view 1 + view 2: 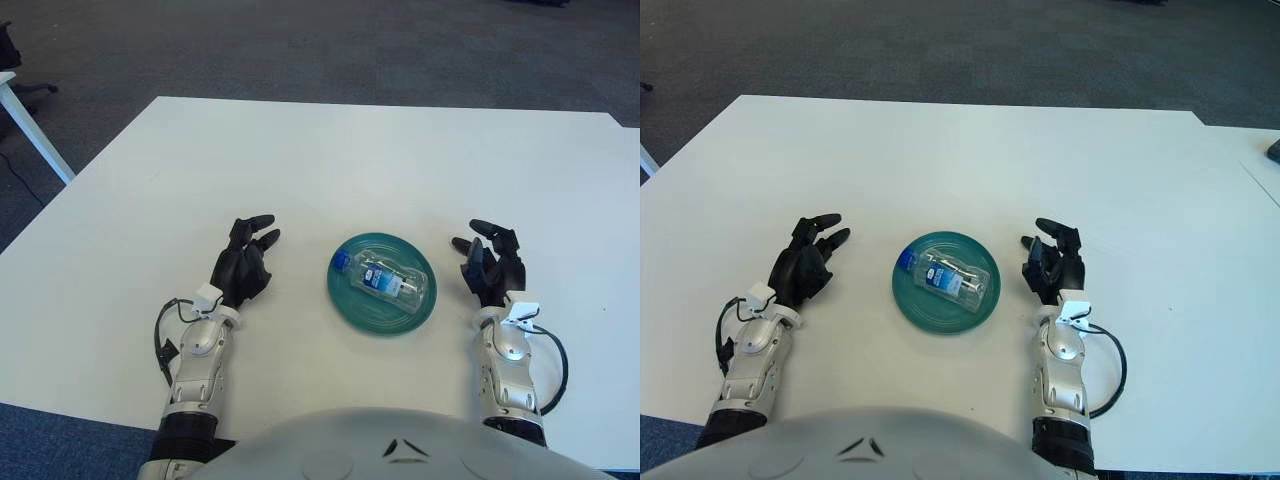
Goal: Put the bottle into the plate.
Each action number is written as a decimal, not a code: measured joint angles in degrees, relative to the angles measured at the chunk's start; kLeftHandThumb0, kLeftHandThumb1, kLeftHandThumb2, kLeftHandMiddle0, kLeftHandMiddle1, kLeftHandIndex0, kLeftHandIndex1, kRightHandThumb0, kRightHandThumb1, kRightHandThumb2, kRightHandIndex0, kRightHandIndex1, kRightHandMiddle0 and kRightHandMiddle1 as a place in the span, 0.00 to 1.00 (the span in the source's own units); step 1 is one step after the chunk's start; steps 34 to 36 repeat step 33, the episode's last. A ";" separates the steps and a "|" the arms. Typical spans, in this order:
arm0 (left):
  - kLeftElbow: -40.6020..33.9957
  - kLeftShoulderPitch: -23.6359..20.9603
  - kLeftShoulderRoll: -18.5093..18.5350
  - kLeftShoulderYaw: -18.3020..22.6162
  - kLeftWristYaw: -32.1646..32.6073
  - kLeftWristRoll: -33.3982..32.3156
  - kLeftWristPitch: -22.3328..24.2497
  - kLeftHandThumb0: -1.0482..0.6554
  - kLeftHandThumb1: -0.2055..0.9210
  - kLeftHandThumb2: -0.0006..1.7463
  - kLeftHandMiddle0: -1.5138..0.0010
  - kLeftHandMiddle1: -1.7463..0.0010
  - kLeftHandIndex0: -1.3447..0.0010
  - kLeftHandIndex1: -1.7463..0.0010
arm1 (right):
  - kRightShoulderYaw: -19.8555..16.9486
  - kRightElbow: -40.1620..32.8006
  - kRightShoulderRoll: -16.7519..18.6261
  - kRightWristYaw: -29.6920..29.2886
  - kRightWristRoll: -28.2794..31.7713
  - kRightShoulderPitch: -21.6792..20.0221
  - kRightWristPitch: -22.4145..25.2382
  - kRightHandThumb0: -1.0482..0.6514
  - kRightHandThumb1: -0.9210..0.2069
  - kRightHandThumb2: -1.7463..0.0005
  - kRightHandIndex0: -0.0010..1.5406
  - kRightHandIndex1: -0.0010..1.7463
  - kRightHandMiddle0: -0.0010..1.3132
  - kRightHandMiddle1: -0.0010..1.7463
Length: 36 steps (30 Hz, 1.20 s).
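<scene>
Clear plastic bottle [386, 279] lies sideways in round teal plate [348, 299]; my left hand [243, 268] and right hand [492, 270] flank it, fingers apart, empty.

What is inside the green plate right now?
The plate holds one clear bottle lying on its side, blue cap toward the robot's left. The plate surface beneath the bottle is covered. The left hand and right hand show beside the plate, open, holding nothing.
</scene>
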 measured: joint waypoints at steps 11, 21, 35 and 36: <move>-0.02 -0.05 -0.01 0.04 -0.13 0.00 0.08 0.28 1.00 0.58 0.75 0.77 1.00 0.39 | -0.28 0.40 -0.50 -0.22 0.00 -0.62 0.90 0.32 0.10 0.53 0.35 0.54 0.09 0.67; -0.30 -0.03 -0.01 0.04 -0.13 0.01 0.18 0.28 1.00 0.58 0.75 0.77 1.00 0.39 | -0.44 0.89 -1.30 -0.23 -0.06 -0.90 1.28 0.32 0.11 0.52 0.36 0.55 0.09 0.68; -0.81 0.12 -0.02 0.04 -0.13 0.05 0.76 0.28 1.00 0.58 0.75 0.77 1.00 0.39 | -0.52 1.30 -2.30 -0.21 -0.04 -1.19 1.40 0.32 0.12 0.50 0.35 0.56 0.09 0.67; -0.81 0.12 -0.02 0.04 -0.13 0.05 0.76 0.28 1.00 0.58 0.75 0.77 1.00 0.39 | -0.52 1.30 -2.30 -0.21 -0.04 -1.19 1.40 0.32 0.12 0.50 0.35 0.56 0.09 0.67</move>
